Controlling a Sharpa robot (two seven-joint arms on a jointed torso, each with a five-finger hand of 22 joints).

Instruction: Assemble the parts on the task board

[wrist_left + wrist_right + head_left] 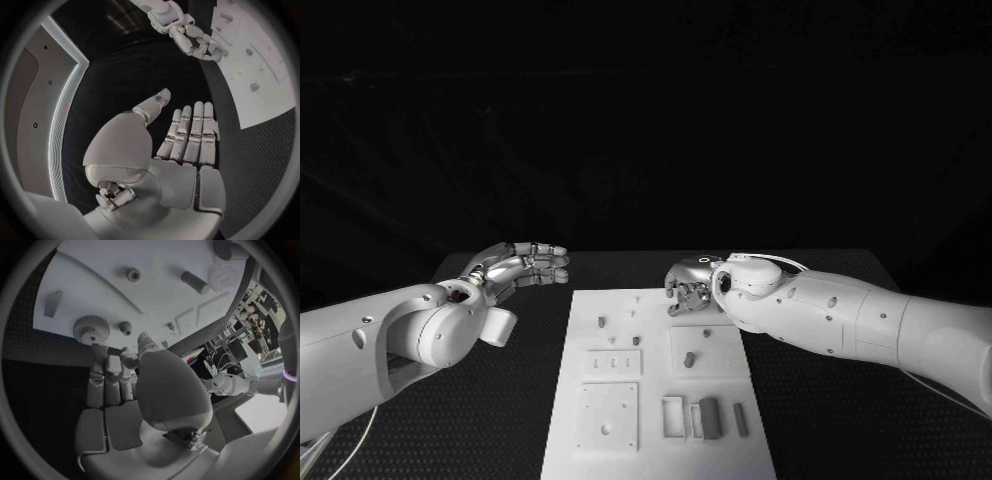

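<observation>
The left hand is being held flat and empty over the black table beside the task board. The right hand is being kept at the board's far edge — whether anything is pinched cannot be told. A large gear and a small gear are being shown near its fingertips in the right wrist view.

The flat white rectangular task board lay lengthwise on the table; small grey pegs stood in it, and grey bars lay near its front.

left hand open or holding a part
Open: in the left wrist view the left hand has straight fingers and a bare palm over the black table.
</observation>
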